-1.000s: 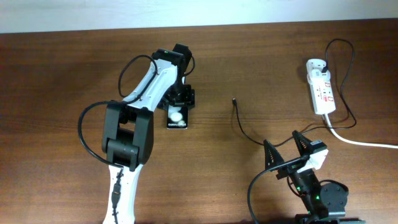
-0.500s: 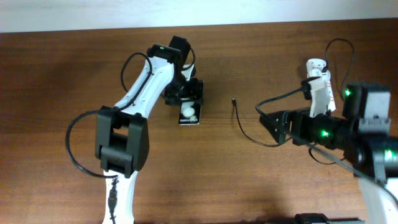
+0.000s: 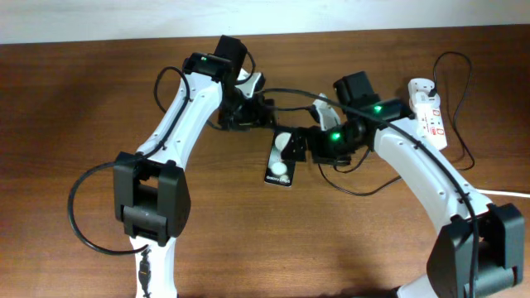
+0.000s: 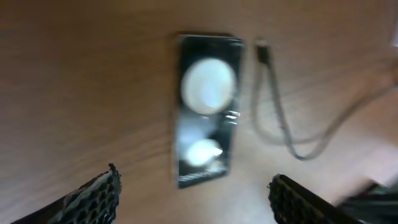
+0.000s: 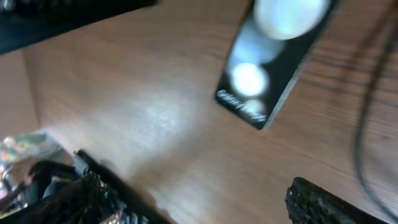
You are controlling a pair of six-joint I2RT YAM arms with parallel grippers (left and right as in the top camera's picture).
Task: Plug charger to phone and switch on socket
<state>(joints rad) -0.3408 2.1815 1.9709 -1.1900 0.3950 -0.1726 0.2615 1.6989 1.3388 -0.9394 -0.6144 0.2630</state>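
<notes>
The phone (image 3: 281,160) lies flat at mid-table, a black slab with two white blobs. It also shows in the left wrist view (image 4: 208,109) and the right wrist view (image 5: 273,62). My left gripper (image 3: 248,113) is open and empty, just behind and left of the phone, and its fingers (image 4: 193,199) frame the phone's lettered end. My right gripper (image 3: 313,146) is open and empty at the phone's right side, with bare table between its fingers (image 5: 196,186). The charger cable (image 3: 364,189) loops under my right arm. Its tip (image 4: 262,51) lies beside the phone's far corner. The socket (image 3: 428,116) lies at the back right.
The thick white cord (image 3: 497,192) runs from the power strip off the right edge. The robots' own black cables hang beside both arms. A pale wall strip borders the table's far edge.
The right arm swung in from the right to the phone's right side. The phone slid right and toward the front, and the left gripper now sits apart behind it.
</notes>
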